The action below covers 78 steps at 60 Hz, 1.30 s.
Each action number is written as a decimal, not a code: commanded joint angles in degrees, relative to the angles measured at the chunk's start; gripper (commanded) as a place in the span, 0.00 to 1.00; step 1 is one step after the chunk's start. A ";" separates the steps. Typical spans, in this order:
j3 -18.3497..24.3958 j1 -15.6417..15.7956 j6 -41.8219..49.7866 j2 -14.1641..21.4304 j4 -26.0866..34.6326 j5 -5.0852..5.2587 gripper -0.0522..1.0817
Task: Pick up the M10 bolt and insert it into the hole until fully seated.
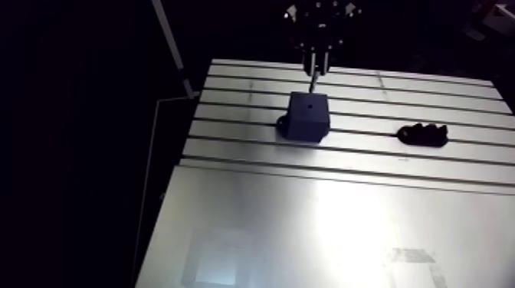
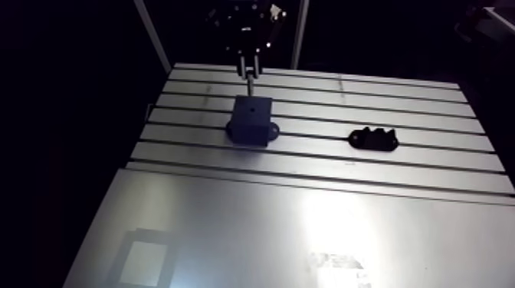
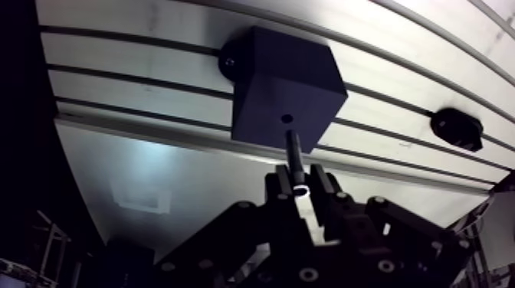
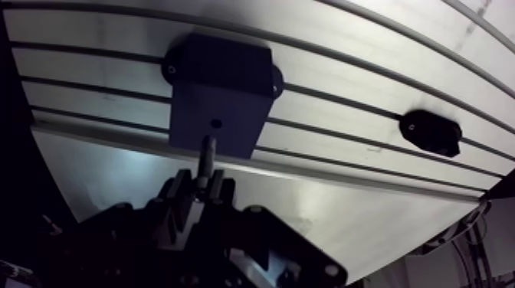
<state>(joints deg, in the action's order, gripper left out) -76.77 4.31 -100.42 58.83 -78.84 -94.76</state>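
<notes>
Block (image 3: 287, 76): black, mounted on slotted surface (image 3: 138, 92), hole (image 3: 287, 119) facing up for insertion
M10 bolt (image 3: 294, 153): pinched by gripper (image 3: 301, 186) fingers (image 3: 279, 188), shank aimed down, tip near hole; judged alignment step, not seated
Holder (image 3: 457, 128): black, well apart, right of block

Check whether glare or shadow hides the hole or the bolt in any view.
Arm view: glare washes the near part of the table; the block and end effector are dark and small. Wrist view: straight lines bow, but the hole and bolt read clearly, with no glare on them.
</notes>
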 commanded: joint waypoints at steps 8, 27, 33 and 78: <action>-0.34 -0.09 -0.17 0.01 -0.04 -0.55 1.00; -0.96 -0.10 -0.17 0.09 -0.12 -0.39 1.00; -1.14 -0.10 -0.17 0.02 -0.12 -0.38 1.00; -2.36 -0.18 0.08 0.01 -0.21 -0.29 1.00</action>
<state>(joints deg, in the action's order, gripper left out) -78.82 4.22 -100.46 58.83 -79.05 -95.05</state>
